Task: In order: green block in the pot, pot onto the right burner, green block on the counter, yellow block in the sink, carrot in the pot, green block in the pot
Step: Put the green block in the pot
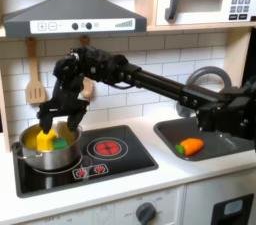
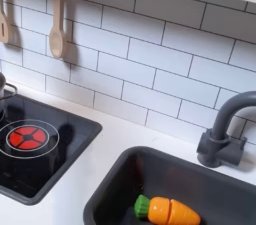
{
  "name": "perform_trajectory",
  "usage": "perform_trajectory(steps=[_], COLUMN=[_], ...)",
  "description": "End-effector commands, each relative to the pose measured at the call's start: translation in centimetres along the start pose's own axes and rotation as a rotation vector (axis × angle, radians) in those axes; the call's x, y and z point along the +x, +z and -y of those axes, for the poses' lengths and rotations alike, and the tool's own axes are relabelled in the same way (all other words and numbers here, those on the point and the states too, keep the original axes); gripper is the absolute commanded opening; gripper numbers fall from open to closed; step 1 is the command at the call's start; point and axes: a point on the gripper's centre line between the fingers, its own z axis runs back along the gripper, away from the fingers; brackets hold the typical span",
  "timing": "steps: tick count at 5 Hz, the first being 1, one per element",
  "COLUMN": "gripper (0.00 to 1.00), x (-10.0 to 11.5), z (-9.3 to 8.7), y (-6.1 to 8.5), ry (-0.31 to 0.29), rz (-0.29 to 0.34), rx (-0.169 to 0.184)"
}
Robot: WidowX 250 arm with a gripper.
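Note:
In the first exterior view the steel pot [image 1: 42, 155] stands on the left burner of the black stovetop. A yellow block [image 1: 38, 139] and a green block [image 1: 61, 143] lie inside it. My gripper [image 1: 58, 127] hangs just above the pot's opening, fingers pointing down and spread, over the yellow block and apparently touching it. The orange carrot [image 1: 189, 147] [image 2: 168, 211] lies in the dark sink [image 1: 215, 141] [image 2: 120, 184], its green end toward the second exterior view's left. The pale counter [image 1: 165, 169] [image 2: 95, 147] runs between stove and sink.
The right burner [image 1: 105, 149] [image 2: 25, 136] glows red and is bare. A curved faucet [image 1: 205, 77] [image 2: 225, 129] stands behind the sink. Wooden utensils [image 1: 36, 91] [image 2: 58, 19] hang on the tiled wall. A range hood and a microwave are overhead.

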Motion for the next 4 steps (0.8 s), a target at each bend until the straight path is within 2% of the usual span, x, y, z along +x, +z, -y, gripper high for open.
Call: perform_trajectory(steps=[1,2,3,4], gripper=[1.00,1.00,0.74,0.00], x=[-0.9,-1.0,-1.1,-1.3], z=[0.5,0.9,0.9,0.6], y=[-1.3,-1.9,-2.4,-2.3], ry=[-0.012,-0.009,0.003,0.017], rz=[-0.032,-0.038,-0.040,-0.039], rx=[-0.006,-0.012,-0.011,0.006])
